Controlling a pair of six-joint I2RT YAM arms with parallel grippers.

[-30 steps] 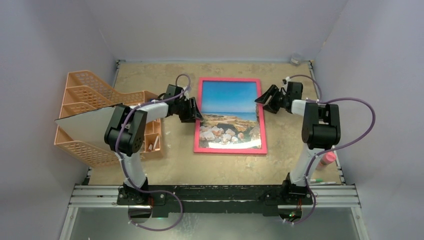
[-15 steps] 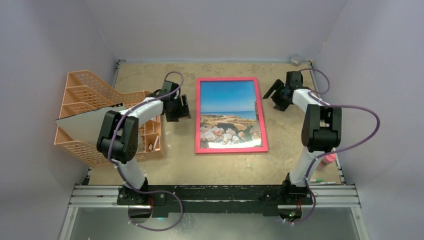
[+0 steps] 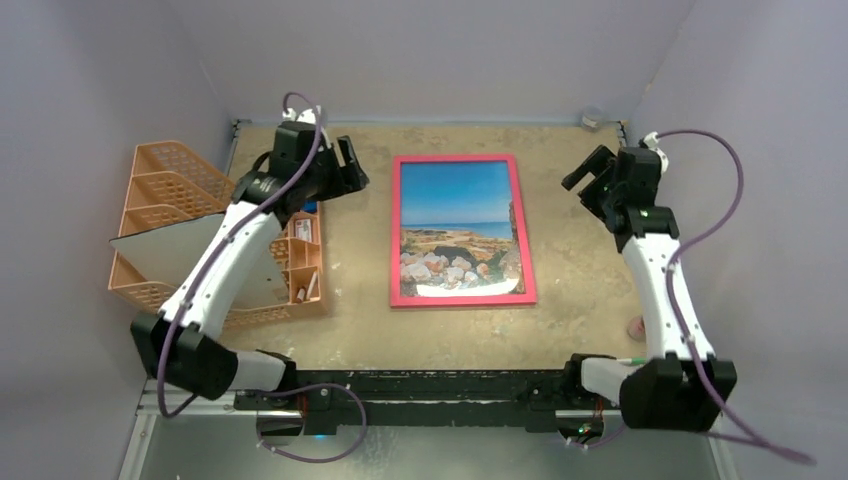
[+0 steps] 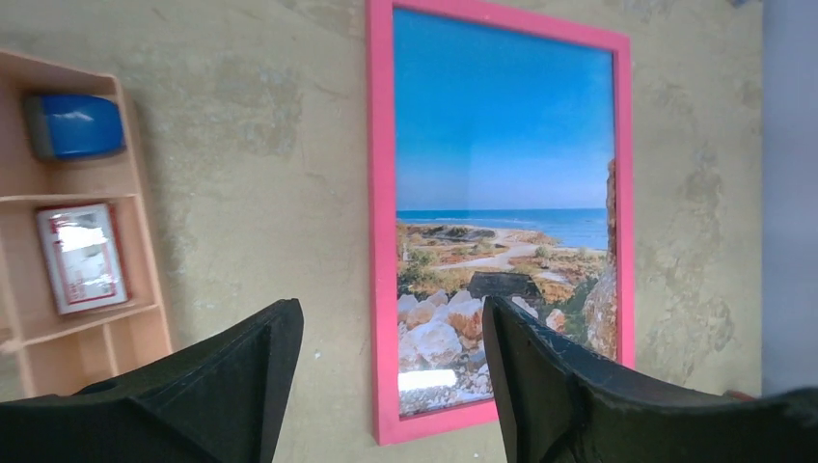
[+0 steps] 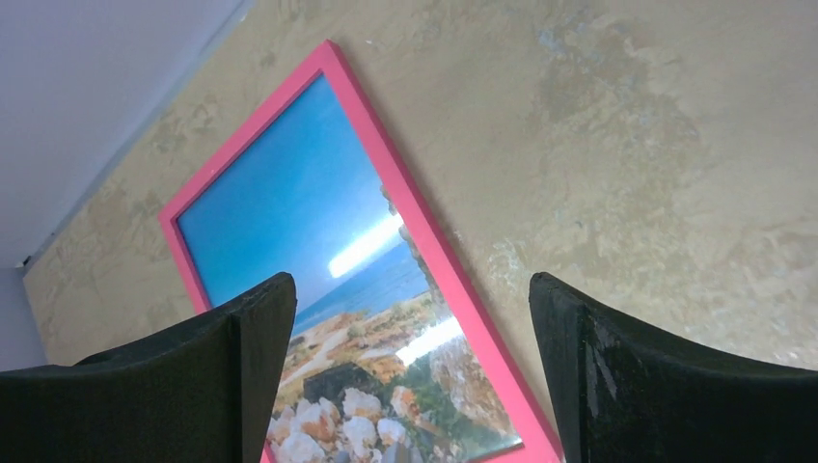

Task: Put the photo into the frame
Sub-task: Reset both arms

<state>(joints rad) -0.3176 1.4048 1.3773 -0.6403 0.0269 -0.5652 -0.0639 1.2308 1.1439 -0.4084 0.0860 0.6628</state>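
The pink-red frame (image 3: 394, 240) lies flat, front up, in the middle of the table. The photo (image 3: 458, 210) of blue sky, sea and rocks sits inside it, under a glossy pane. Both show in the left wrist view, the frame (image 4: 380, 241) and photo (image 4: 502, 174), and in the right wrist view, the frame (image 5: 424, 231) and photo (image 5: 280, 212). My left gripper (image 3: 350, 165) is open and empty, raised above the table left of the frame's far end. My right gripper (image 3: 590, 178) is open and empty, raised to the frame's right.
An orange mesh organiser (image 3: 170, 190) stands at the left, with small items in its compartments (image 4: 77, 125) and a grey board (image 3: 180, 250) leaning in it. A pink object (image 3: 636, 326) lies near the right arm's base. Walls close in the sides and back.
Both grippers have let go of the frame's edges, lifted and drawn outward and away from it. The frame with the photo lies still on the table.
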